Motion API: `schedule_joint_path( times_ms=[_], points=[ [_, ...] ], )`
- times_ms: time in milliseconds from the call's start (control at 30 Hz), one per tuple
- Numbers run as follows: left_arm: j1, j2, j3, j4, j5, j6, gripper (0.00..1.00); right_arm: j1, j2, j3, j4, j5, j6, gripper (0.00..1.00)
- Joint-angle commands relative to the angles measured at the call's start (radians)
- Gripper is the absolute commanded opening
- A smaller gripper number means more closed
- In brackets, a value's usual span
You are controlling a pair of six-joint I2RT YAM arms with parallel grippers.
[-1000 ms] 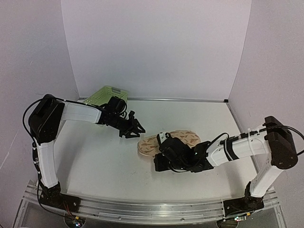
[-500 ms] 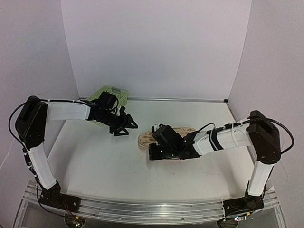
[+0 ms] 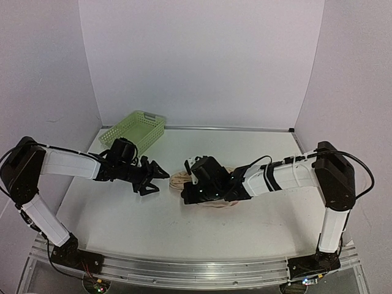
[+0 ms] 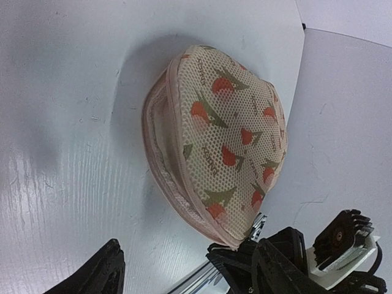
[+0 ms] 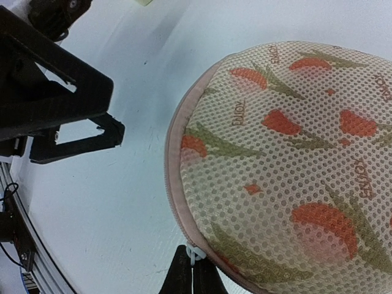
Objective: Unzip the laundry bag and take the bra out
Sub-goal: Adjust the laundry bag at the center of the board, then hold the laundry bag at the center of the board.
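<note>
Pinching laundry bag (image 5: 282, 153) zip (image 5: 193, 253), seemingly, right gripper (image 5: 193, 278); left gripper (image 3: 157, 182) spread, basket (image 3: 135, 130) behind.

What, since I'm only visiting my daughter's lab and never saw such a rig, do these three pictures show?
They show two robot arms bolted at the near edge of a white table. The wide picture comes from a fixed camera above and behind them. The other two come from small cameras on each wrist, looking past that arm's own fingers. On the table lie a padded laundry bag with orange-red and green motifs and, at the back, a light green basket. The right gripper is pinched shut on what looks like the bag's small zip pull. The left gripper is open beside the bag, holding nothing. No bra is visible.
</note>
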Motion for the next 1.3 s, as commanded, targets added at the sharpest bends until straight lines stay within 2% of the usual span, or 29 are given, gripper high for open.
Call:
schedule_joint_path(
  times_ms=[0, 633, 1033, 1267],
  points=[
    [-0.022, -0.038, -0.026, 0.169, 0.014, -0.113, 0.72, 0.008, -0.031, -0.001, 0.087, -0.062, -0.01, 0.0],
    [-0.131, -0.003, -0.154, 0.355, -0.019, -0.3, 0.72, 0.059, -0.056, -0.044, 0.134, -0.063, -0.003, 0.0],
    [-0.148, -0.15, -0.277, 0.364, -0.049, -0.365, 0.73, 0.063, -0.042, -0.041, 0.134, -0.059, -0.003, 0.0],
    [-0.155, -0.107, -0.258, 0.384, -0.039, -0.377, 0.74, 0.078, -0.058, -0.043, 0.135, -0.049, -0.011, 0.0]
  ],
)
